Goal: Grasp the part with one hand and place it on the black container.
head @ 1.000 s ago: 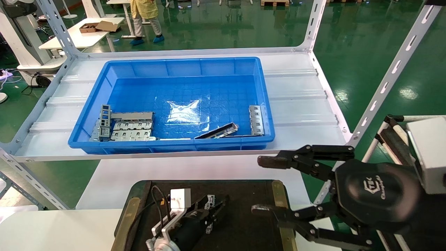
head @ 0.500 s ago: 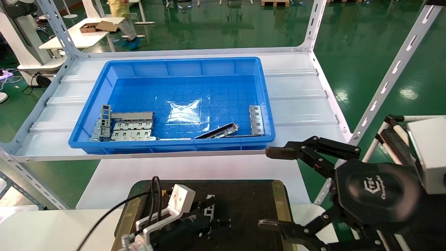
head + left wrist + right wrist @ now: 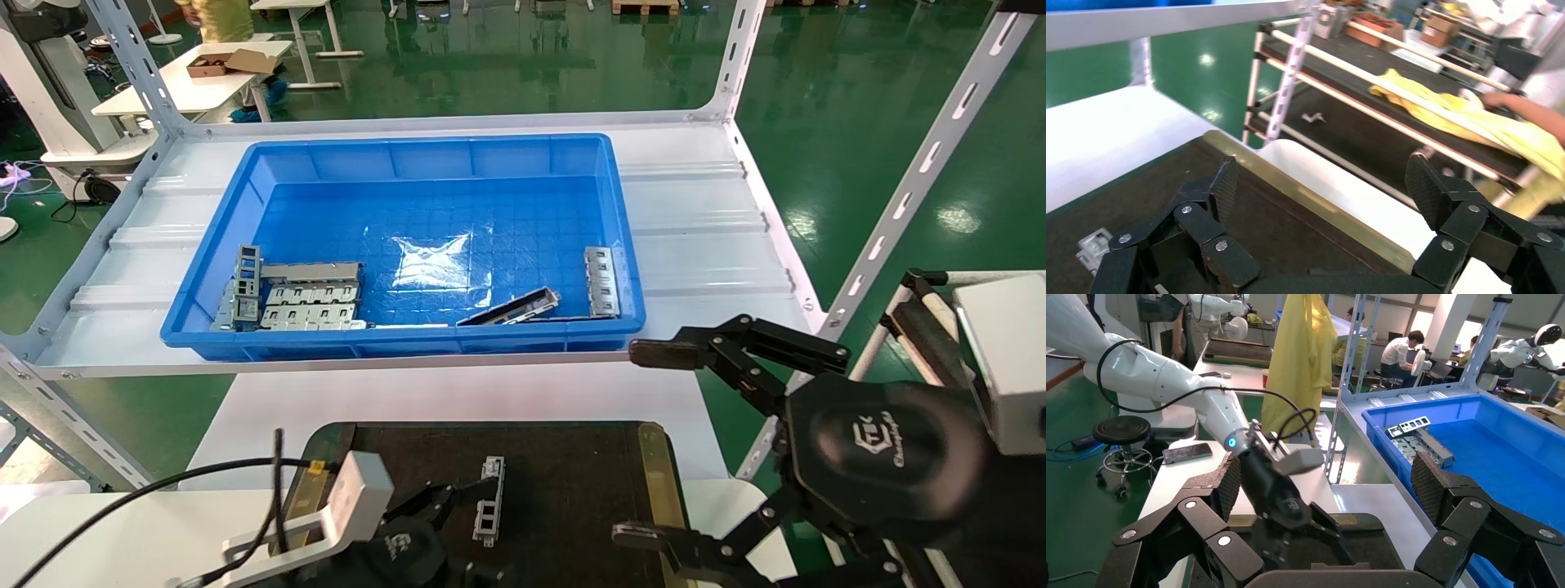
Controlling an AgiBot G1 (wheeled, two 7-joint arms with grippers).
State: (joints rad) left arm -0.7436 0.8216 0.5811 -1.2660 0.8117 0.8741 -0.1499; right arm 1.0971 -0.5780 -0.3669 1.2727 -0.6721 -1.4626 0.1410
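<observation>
Part [image 3: 488,511] on black container [image 3: 572,474], apparently clear of left gripper [image 3: 445,500] fingers.

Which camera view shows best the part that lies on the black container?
The head view: the part lies whole on the black container. The left wrist view shows only one end; in the right wrist view I cannot make it out.

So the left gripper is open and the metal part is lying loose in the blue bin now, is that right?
Not quite. The left gripper is open, but the metal part lies loose on the black tray, not in the blue bin. The head view shows it.
</observation>
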